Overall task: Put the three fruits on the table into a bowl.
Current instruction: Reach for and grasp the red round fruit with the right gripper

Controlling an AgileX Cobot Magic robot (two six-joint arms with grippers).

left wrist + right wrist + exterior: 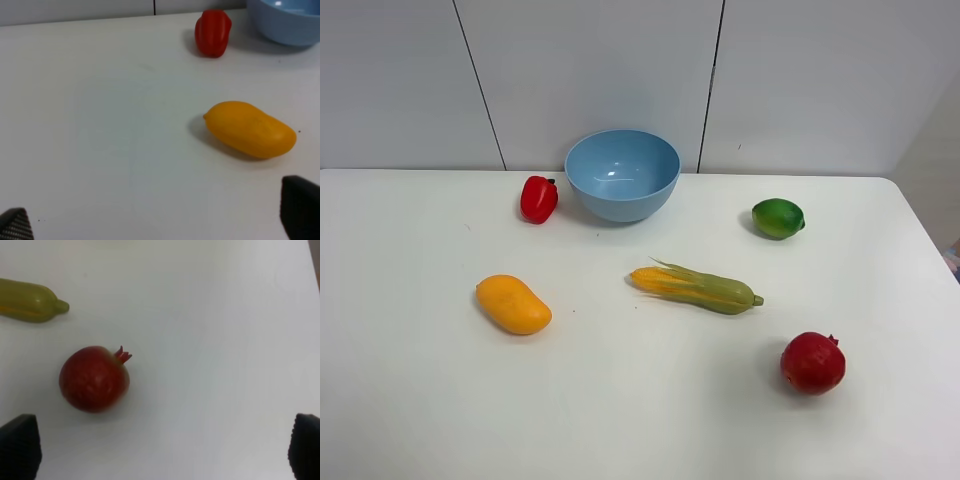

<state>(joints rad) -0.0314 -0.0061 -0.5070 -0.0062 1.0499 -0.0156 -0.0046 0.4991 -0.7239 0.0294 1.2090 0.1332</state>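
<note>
The light-blue bowl (pixel 622 173) stands empty at the back middle of the white table (pixel 420 400). The orange-yellow mango (pixel 513 304) lies at the left; it also shows in the left wrist view (pixel 250 129). The green lime (pixel 778 218) sits at the right back. The dark-red pomegranate (pixel 812 363) sits at the front right; it also shows in the right wrist view (pixel 95 379). Neither arm shows in the exterior high view. My left gripper (pixel 160 222) is open and empty, short of the mango. My right gripper (pixel 162 447) is open and empty, short of the pomegranate.
A small red bell pepper (pixel 539 198) stands just left of the bowl; it also shows in the left wrist view (pixel 213 32). A green-husked corn cob (pixel 697 287) lies in the middle, between the bowl and the pomegranate. A grey panelled wall runs behind the table.
</note>
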